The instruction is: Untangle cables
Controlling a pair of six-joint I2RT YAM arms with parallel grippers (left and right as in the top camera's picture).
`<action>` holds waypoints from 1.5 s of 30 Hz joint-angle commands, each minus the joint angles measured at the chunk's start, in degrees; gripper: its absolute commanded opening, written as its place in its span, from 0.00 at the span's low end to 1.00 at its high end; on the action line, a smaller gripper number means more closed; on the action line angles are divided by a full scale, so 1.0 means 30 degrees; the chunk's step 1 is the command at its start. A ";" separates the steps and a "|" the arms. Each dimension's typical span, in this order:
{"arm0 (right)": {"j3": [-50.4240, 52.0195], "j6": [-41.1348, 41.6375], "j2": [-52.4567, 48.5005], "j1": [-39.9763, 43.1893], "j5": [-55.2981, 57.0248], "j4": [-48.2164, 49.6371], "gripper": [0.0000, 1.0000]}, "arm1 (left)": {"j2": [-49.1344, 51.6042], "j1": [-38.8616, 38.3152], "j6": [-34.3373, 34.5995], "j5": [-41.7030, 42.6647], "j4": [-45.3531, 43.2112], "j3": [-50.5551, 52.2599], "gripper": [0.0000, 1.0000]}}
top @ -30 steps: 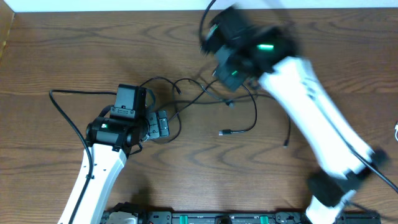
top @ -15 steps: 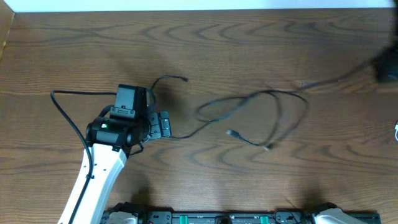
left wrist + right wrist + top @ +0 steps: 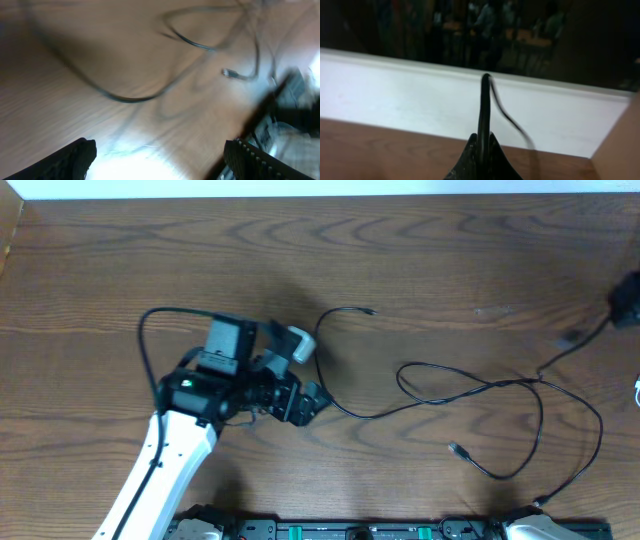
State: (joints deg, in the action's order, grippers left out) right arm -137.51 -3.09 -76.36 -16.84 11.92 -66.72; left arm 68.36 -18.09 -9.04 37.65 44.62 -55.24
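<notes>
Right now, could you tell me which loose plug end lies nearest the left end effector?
The plug end toward the far edge of the table, just beyond the left end effector; the other plug end lies farther right, nearer the front.

Cables [image 3: 490, 384] lie in loose loops across the right half of the worktop [image 3: 420, 250], to the right of the left claw [image 3: 306, 372]. One strand curves past that claw's tips, seemingly just beside them. Another runs to the right claw [image 3: 481, 147] at the worktop's right edge.
</notes>
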 commanded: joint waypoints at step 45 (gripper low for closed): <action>0.0022 0.0299 -0.0240 0.0117 -0.1654 -0.2922 0.01 | 1.3937 -0.9595 -0.2798 -0.4772 -1.5657 -0.0073 0.87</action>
State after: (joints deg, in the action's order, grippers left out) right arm -137.14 -3.09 -77.82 -16.82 7.25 -75.55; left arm 107.77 -46.46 -19.79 23.62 -1.76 -55.22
